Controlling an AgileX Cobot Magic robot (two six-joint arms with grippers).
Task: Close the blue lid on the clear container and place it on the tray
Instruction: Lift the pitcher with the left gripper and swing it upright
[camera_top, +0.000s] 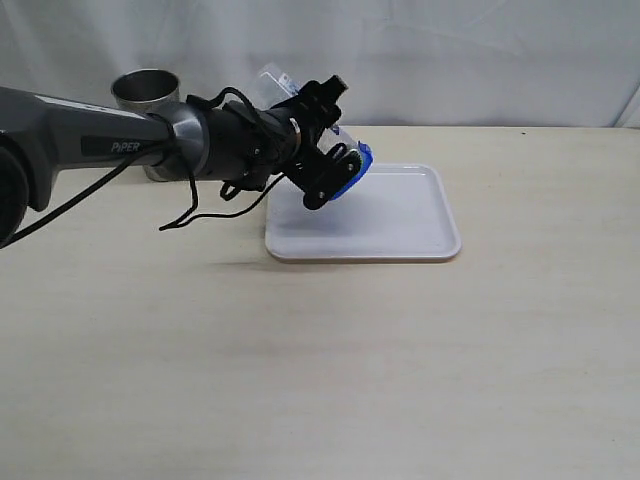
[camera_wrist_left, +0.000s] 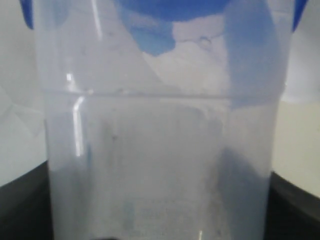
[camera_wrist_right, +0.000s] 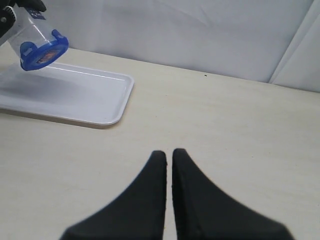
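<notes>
Exterior view | left tool (camera_top: 325, 145) clamps clear container (camera_wrist_left: 160, 150) over tray (camera_top: 400, 225) | right tool (camera_wrist_right: 169, 155) closed, empty

— Where did we place our left arm (camera_top: 100, 140)?
— We extended it level from the left, wrist rolled, left gripper (camera_top: 335, 140) pitched downward, jaws set apart and clamped on the clear container (camera_wrist_left: 160, 150).
— And our right gripper (camera_wrist_right: 169, 156)?
— Shown only by its wrist view: we held it well above the table, pointing forward, fingers pressed together, empty.
</notes>
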